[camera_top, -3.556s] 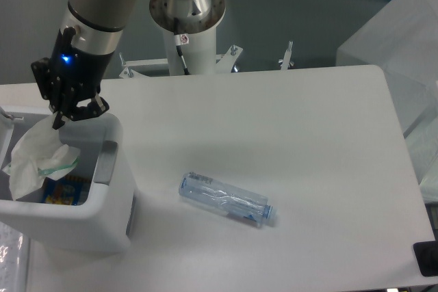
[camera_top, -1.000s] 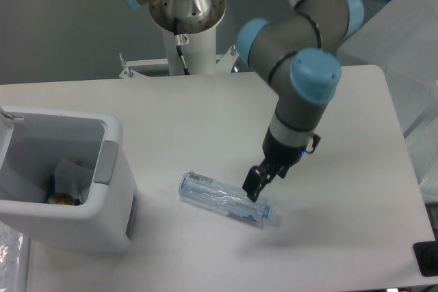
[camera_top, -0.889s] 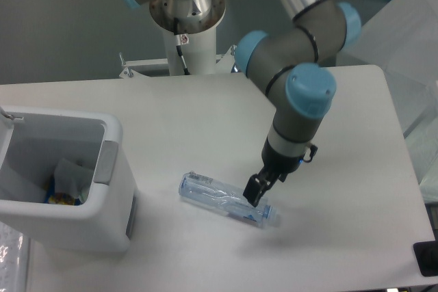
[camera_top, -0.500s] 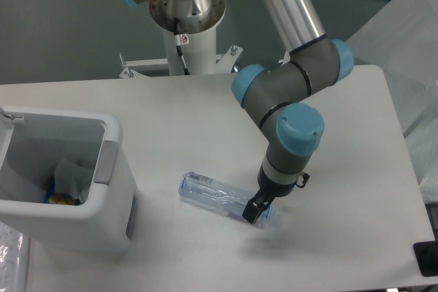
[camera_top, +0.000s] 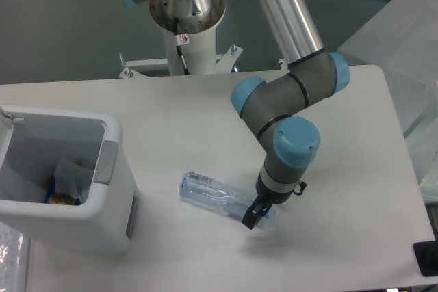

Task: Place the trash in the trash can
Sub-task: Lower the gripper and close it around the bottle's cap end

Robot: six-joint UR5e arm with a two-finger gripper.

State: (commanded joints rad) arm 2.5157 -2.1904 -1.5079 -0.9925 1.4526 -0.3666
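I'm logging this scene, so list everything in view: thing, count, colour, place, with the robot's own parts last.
bottle: one, clear bluish, lying on its side on the table, front centre.
trash can: one, white with a grey tab on its right rim, at the table's left edge.
wrapper: one, crumpled pale plastic, inside the trash can.
printed packet: one, blue and yellow, at the bottom of the trash can; details too small to tell.
table: one, white, fills most of the view.
translucent cover: one, pale, beyond the table's right edge.
arm: one, grey with light blue joint caps, reaching down from the back.
gripper: one, dark, at the bottle's right end; the fingers are too small to read as open or closed.
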